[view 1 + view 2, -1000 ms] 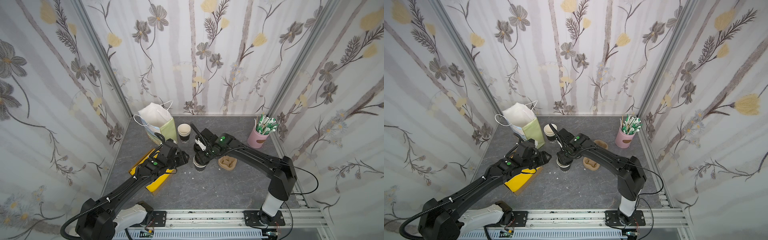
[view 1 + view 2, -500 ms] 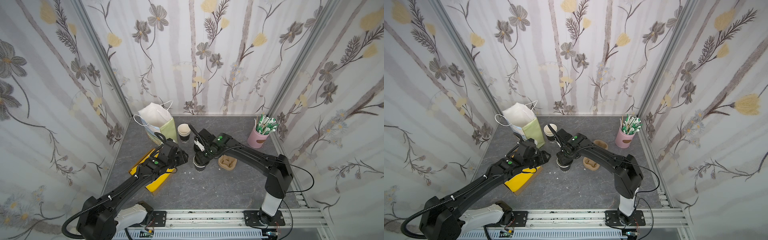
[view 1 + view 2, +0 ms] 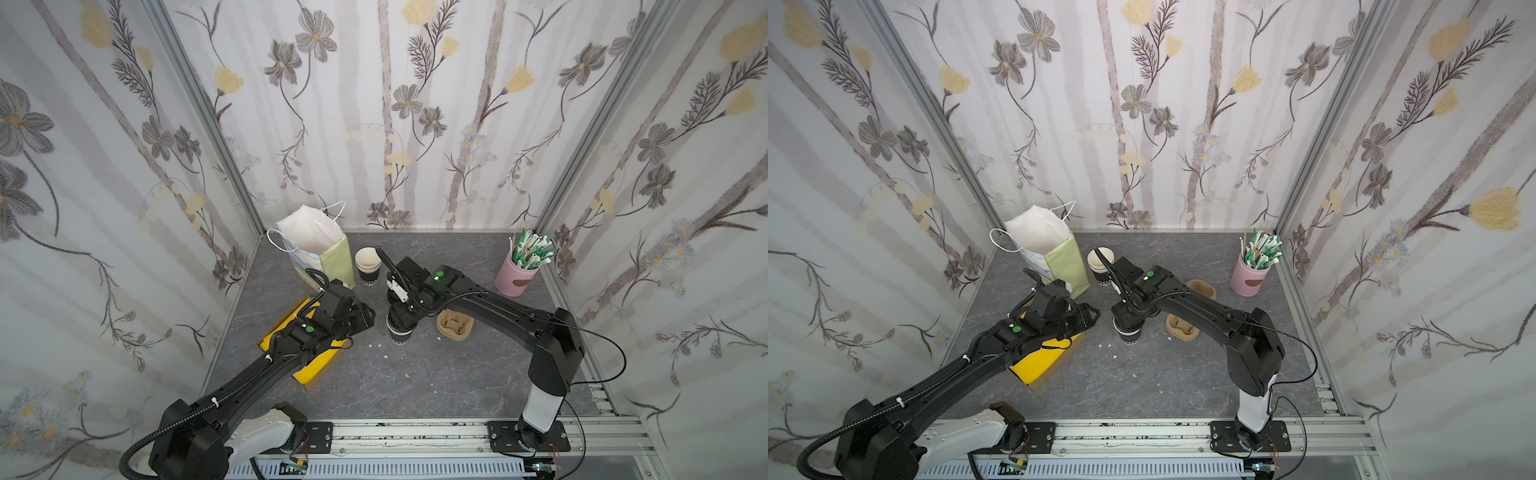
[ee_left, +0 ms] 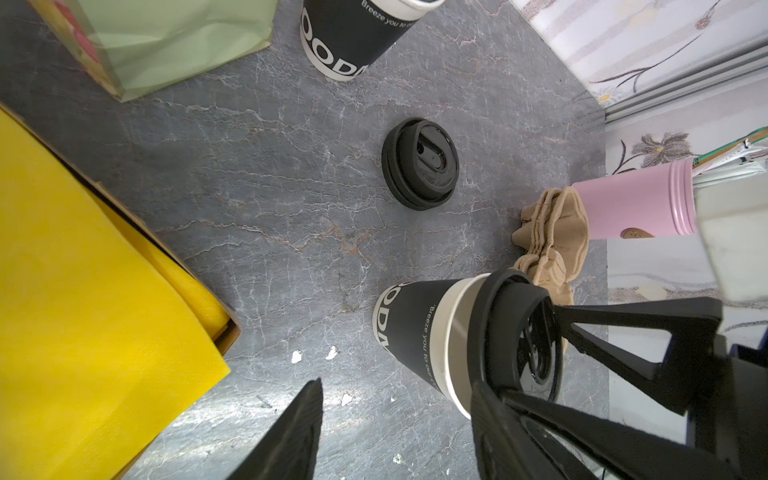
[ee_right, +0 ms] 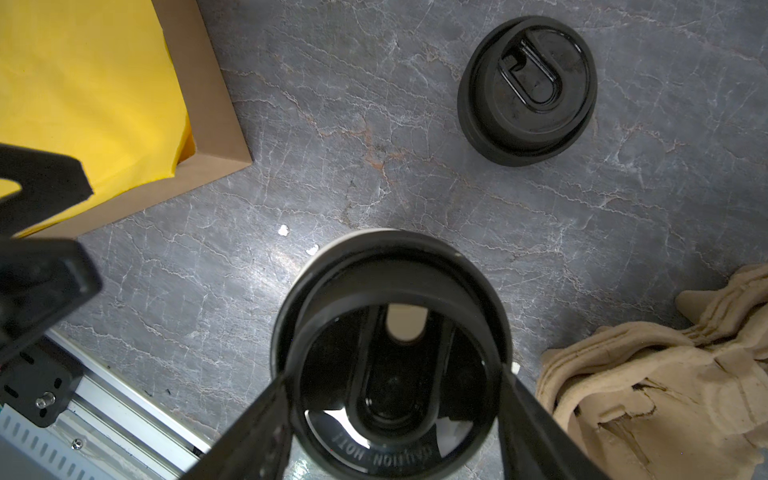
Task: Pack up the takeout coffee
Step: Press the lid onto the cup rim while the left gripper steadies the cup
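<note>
Past open tabletop (image 3: 415,382), the right gripper (image 5: 392,370) clamps the lid (image 5: 386,453), embossed "CAUTION HOT!", sitting on the cup (image 4: 411,324) lettered "Breeze you to" mid-table. The left gripper (image 3: 368,320) hangs spread, empty, just beside it. Beyond stand a spare lid (image 4: 419,164), stacked cups (image 3: 368,266) and a pink tin (image 3: 515,278) of wrapped sticks (image 3: 532,251).

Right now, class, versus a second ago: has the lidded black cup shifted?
No. The lidded cup stands where it did, beside the tan carrier, right tool around its lid.
</note>
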{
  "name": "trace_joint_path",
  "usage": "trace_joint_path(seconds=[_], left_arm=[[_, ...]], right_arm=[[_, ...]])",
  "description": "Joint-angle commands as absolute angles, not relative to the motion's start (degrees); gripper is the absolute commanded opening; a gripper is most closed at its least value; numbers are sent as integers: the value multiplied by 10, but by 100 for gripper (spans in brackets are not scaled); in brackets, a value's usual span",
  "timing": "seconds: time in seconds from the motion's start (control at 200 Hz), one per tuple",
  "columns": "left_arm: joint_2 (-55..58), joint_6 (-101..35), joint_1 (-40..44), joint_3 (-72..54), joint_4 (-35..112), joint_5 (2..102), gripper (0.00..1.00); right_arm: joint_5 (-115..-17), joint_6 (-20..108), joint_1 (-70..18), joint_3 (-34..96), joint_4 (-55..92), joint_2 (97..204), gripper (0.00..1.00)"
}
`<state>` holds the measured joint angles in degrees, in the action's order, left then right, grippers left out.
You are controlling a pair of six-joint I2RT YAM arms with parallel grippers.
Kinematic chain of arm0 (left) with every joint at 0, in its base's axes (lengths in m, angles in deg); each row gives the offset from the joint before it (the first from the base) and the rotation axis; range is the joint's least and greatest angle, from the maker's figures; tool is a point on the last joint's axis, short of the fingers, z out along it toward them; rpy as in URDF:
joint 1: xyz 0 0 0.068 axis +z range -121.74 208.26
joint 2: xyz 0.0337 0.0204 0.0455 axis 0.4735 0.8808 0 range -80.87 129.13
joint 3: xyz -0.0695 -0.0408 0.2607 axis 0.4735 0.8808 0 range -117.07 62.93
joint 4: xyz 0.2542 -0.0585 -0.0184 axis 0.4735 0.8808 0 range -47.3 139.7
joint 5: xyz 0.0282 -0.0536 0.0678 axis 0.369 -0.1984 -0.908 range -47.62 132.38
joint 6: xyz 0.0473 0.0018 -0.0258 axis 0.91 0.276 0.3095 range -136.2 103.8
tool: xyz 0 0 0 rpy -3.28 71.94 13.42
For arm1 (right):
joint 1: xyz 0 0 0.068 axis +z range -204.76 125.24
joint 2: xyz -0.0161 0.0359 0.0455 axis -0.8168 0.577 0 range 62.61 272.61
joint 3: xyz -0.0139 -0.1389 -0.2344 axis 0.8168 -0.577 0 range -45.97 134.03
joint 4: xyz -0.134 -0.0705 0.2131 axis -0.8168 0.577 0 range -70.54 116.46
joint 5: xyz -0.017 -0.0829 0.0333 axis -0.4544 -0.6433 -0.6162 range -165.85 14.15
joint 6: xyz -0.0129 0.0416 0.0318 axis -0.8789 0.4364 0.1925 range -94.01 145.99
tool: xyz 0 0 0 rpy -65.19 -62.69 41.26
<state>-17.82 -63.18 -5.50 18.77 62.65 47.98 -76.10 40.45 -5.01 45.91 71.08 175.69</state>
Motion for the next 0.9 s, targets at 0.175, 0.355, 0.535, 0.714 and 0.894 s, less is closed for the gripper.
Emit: trace_joint_path(seconds=[0.175,0.355,0.535,0.714,0.894], left_arm=[[-179,-646,-55,192,620,473,60],[-177,-650,-56,196,620,477,60],[-171,-652,-55,196,620,482,60],[-157,-652,-55,194,620,490,58],[-144,-652,-55,193,620,493,51]], right_arm=[[-746,396,-49,459,700,1761,71],[-741,394,-49,454,698,1762,72],[-734,394,-49,453,693,1762,72],[-731,391,-49,454,691,1763,73],[-724,387,-50,457,691,1767,73]])
